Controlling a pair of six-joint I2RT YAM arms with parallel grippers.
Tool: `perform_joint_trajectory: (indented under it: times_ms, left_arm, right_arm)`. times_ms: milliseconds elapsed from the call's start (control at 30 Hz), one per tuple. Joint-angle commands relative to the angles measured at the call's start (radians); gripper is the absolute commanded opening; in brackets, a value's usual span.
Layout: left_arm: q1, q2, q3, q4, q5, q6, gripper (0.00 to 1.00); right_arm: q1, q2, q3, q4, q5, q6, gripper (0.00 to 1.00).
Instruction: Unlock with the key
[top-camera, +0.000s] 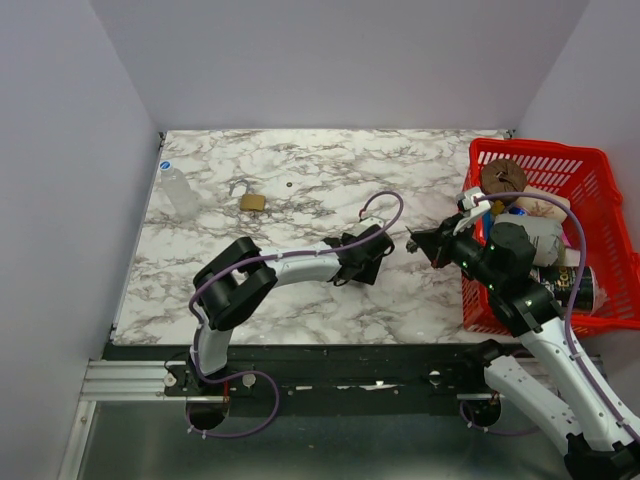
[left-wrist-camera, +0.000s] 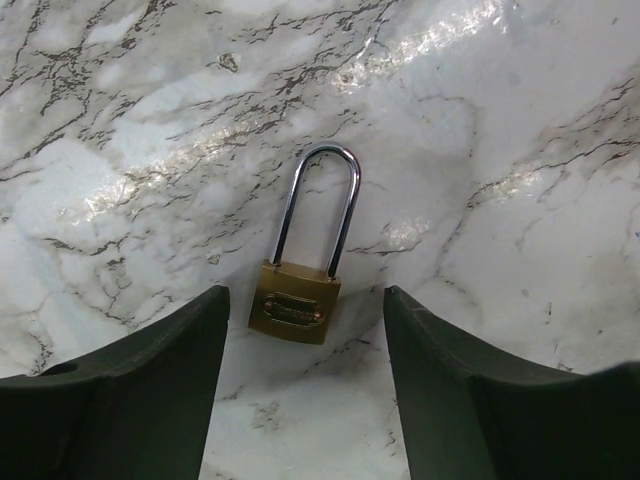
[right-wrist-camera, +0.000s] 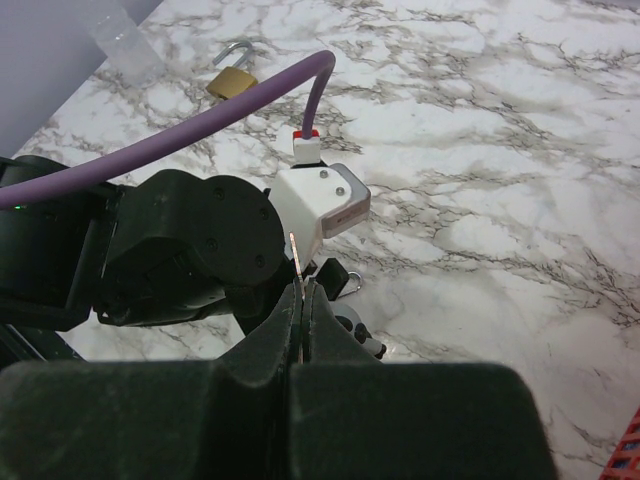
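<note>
- Padlock (left-wrist-camera: 297, 308) lies flat on the tabletop (top-camera: 300, 160). Its brass body sits between the fingers of the left end effector (top-camera: 362, 254), long shackle pointing away from the wrist.
- Left end effector: fingers apart, one either side of the body, contact not evident.
- Right end effector (right-wrist-camera: 302, 300): fingers pressed together on a thin metal blade, apparently the key (right-wrist-camera: 296, 258), tip poking out forward.
- Key is near the left wrist housing, which blocks most of the padlock in the right wrist view. Only a bit of shackle shows. Keyhole not visible.
- Second padlock (top-camera: 252, 202) and clear bottle (top-camera: 180, 192) are well apart at far left.
- Red basket (top-camera: 540, 148) with assorted items is at the right edge.
</note>
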Motion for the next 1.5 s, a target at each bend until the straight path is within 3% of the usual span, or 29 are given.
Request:
perform_joint_trajectory:
  times_ms: [0,100,200,300,333,467,633,900,1167,1467]
  left_arm:
    - [-0.004,0.04,0.016,-0.071,-0.022,0.037,0.68]
    - [-0.002,0.056,0.027,-0.088,-0.031,0.032,0.64]
    - [0.0,0.072,0.026,-0.096,-0.049,0.028,0.51]
    - [0.004,0.073,0.006,-0.078,-0.046,0.02,0.36]
    - [0.009,0.07,-0.003,-0.067,-0.039,0.012,0.25]
    - [0.035,0.031,-0.066,0.008,0.012,-0.026,0.01]
    - [0.091,-0.089,-0.195,0.174,0.101,-0.103,0.0]
    - [0.199,-0.281,-0.41,0.467,0.23,-0.29,0.0]
    - [0.23,-0.374,-0.562,0.676,0.265,-0.51,0.0]
    - [0.243,-0.463,-0.658,0.705,0.17,-0.563,0.0]
  right_arm:
    - [-0.003,-0.002,-0.011,0.009,0.023,0.011,0.01]
    - [-0.003,-0.002,-0.011,0.009,0.021,0.011,0.01]
    - [-0.003,-0.001,-0.011,0.008,0.024,0.011,0.01]
    - [-0.003,-0.004,-0.011,0.005,0.027,0.009,0.01]
    - [-0.003,-0.004,-0.009,-0.003,0.027,0.009,0.01]
    - [-0.003,-0.01,-0.019,-0.011,-0.027,0.034,0.01]
    - [0.008,0.034,-0.104,0.04,-0.153,0.135,0.01]
    - [0.166,0.092,-0.278,0.275,-0.157,0.285,0.01]
    - [0.351,0.349,-0.328,0.61,-0.013,0.428,0.01]
    - [0.427,0.53,-0.299,0.718,0.188,0.448,0.01]
